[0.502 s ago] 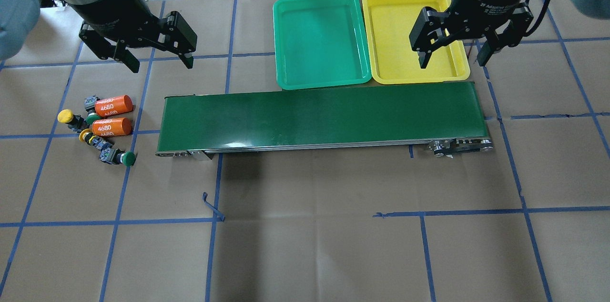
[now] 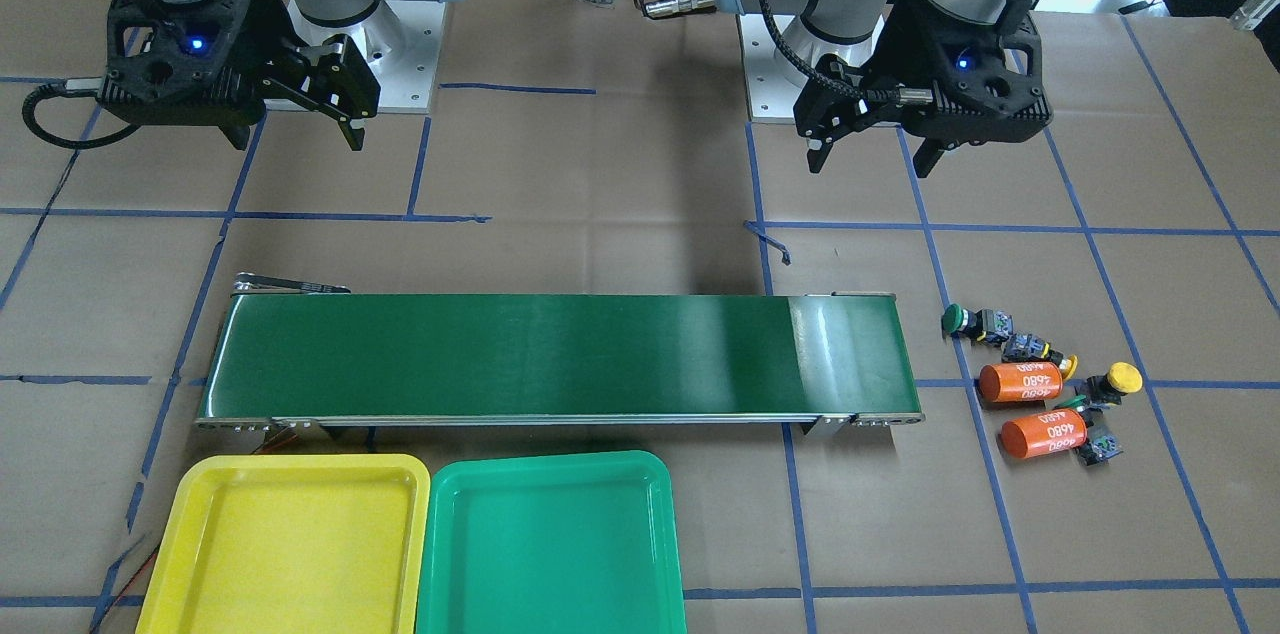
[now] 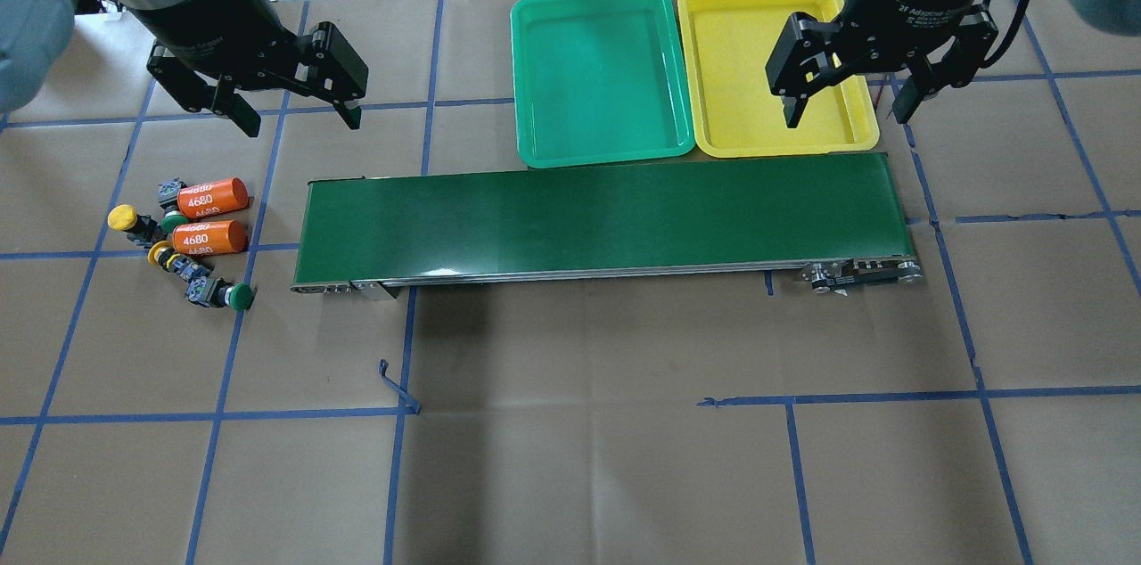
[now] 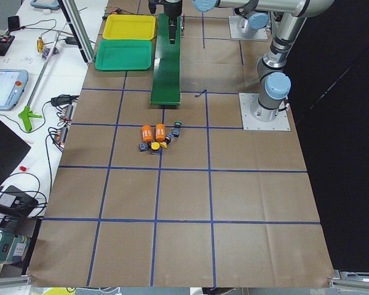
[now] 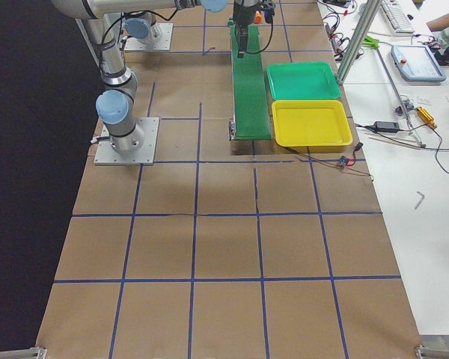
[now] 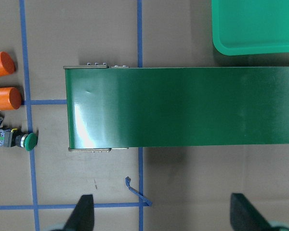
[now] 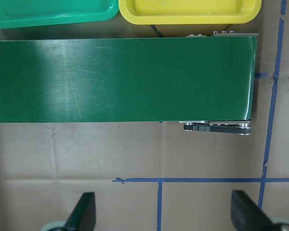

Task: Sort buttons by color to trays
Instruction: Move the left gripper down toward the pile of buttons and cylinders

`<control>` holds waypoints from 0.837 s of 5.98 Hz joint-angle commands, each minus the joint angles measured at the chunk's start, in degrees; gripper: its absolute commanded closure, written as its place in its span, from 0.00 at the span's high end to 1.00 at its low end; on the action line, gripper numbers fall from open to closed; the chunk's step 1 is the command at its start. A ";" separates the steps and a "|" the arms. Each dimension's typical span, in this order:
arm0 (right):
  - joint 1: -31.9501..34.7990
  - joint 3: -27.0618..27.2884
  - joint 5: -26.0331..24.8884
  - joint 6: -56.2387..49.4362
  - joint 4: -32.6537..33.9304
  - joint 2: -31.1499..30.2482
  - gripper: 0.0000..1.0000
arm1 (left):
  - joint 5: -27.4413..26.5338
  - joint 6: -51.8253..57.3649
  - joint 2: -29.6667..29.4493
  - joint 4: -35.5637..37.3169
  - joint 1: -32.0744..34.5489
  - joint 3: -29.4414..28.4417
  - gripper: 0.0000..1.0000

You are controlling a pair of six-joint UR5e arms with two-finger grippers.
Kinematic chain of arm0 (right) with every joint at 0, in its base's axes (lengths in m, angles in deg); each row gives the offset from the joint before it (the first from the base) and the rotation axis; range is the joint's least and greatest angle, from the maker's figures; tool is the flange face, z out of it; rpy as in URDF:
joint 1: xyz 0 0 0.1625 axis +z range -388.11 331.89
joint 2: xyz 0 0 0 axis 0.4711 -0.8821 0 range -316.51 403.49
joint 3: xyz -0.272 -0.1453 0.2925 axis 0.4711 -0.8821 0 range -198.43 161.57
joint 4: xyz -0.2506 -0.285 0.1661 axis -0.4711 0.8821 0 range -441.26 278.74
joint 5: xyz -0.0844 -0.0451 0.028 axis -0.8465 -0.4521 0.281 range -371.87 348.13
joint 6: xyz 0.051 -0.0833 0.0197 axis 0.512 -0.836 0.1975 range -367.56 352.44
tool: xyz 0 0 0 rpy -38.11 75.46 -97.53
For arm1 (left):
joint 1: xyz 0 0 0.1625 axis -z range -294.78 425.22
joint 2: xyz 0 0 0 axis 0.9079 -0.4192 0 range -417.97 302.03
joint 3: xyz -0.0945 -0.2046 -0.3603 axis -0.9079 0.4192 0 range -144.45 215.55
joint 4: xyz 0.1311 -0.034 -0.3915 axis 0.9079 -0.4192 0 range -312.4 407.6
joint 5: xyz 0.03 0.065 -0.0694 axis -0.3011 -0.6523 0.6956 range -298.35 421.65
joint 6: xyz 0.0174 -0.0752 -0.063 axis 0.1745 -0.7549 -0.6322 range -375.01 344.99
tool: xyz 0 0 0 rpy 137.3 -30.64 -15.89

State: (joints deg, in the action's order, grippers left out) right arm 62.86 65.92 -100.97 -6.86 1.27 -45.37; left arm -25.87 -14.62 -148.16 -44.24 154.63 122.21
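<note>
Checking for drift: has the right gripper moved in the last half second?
No. The right gripper still straddles the yellow tray's right edge, as before.

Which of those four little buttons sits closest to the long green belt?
The green-capped button at the cluster's edge, its cap toward the conveyor belt; the other three lie farther off by the orange cylinders.

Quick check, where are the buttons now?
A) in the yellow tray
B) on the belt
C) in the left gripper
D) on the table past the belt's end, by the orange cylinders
D: the buttons lie on the table beside the orange cylinders, off the end of the belt; none shows in the green tray or the yellow tray.
</note>
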 commanded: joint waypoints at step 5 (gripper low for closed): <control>0.00 0.02 0.07 0.00 -0.09 0.00 1.00 | -1.15 24.70 -0.34 -0.97 -15.19 1.32 0.98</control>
State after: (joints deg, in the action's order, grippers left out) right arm 62.86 65.95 -100.97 -6.86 1.25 -45.33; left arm -26.20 5.11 -148.43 -44.89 143.31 122.98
